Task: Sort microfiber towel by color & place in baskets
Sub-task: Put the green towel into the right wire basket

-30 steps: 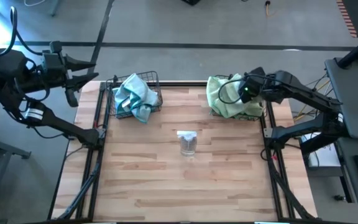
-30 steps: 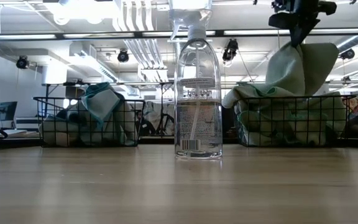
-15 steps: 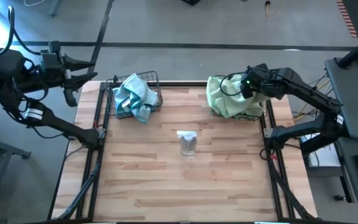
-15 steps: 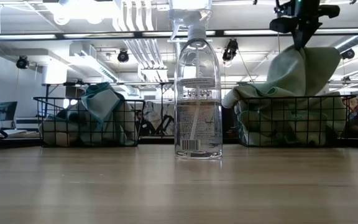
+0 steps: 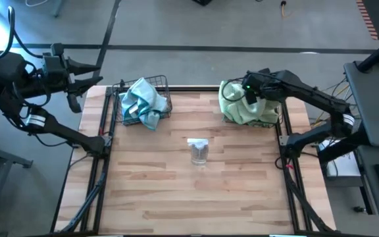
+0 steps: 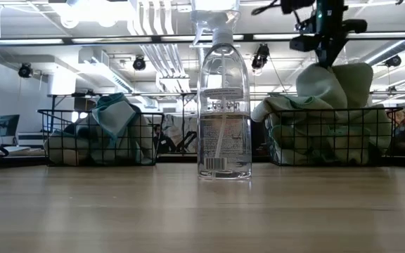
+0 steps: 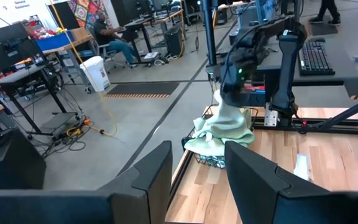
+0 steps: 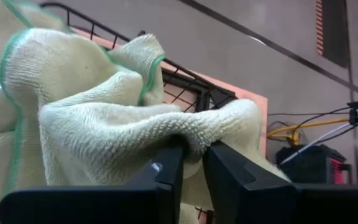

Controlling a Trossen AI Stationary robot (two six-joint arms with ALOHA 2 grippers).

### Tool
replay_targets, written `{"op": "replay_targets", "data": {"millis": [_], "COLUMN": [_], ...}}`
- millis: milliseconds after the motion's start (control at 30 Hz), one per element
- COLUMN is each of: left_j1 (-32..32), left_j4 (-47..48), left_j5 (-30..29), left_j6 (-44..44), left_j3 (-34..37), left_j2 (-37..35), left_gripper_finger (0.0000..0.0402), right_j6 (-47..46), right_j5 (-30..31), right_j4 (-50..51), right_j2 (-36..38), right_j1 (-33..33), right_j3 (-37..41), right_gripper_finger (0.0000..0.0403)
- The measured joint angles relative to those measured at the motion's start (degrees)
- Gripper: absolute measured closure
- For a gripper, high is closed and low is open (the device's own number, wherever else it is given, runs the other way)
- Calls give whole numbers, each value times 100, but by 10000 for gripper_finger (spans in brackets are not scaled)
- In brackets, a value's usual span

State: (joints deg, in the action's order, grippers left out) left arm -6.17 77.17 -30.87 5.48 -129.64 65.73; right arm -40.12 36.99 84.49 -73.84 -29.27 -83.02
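Pale wooden planks form the table (image 5: pixel 196 191), which stands on a grey floor in a workshop with desks and monitors beyond it. Two black wire-mesh rectangular baskets sit along the far edge. The left basket (image 5: pixel 125 113) holds crumpled light blue microfiber towels (image 5: pixel 143 100), one of them spilling over its near rim. The right basket (image 6: pixel 329 137) is heaped with pale green microfiber towels (image 5: pixel 237 105) that rise above its wire walls.

Between the baskets and a little nearer stands a clear plastic spray bottle (image 6: pixel 223 105) with a white trigger head, upright and well apart from both.

The right gripper (image 5: pixel 247 89) hangs over the far part of the right basket. Its two dark fingers (image 8: pixel 166 171) stand only slightly apart, with a fold of green-edged pale towel (image 8: pixel 135 124) caught in the narrow gap between them, the cloth bunched up under it on top of the pile.

The left gripper (image 5: pixel 91 72) waits off the table's far left corner, above the floor, its fingers (image 7: pixel 148 174) spread with nothing between them.
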Motion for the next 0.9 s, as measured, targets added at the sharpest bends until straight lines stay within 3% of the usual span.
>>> {"op": "replay_targets", "data": {"millis": [367,633,900], "left_j1": [2,0,1], "left_j4": [0,0,1], "left_j5": [37,48,51], "left_j6": [-41,-44,-14], "left_j3": [0,0,0], "left_j2": [-35,-98,-134], "left_gripper_finger": [269,269,269], "right_j6": [109,-76,126], "right_j5": [0,-491,-1115], "right_j4": [63,-174,-1890], "right_j2": [-760,-718,-220], "right_j1": [-193,-176,8], "right_j3": [0,0,0], "right_gripper_finger": [254,246,253]}}
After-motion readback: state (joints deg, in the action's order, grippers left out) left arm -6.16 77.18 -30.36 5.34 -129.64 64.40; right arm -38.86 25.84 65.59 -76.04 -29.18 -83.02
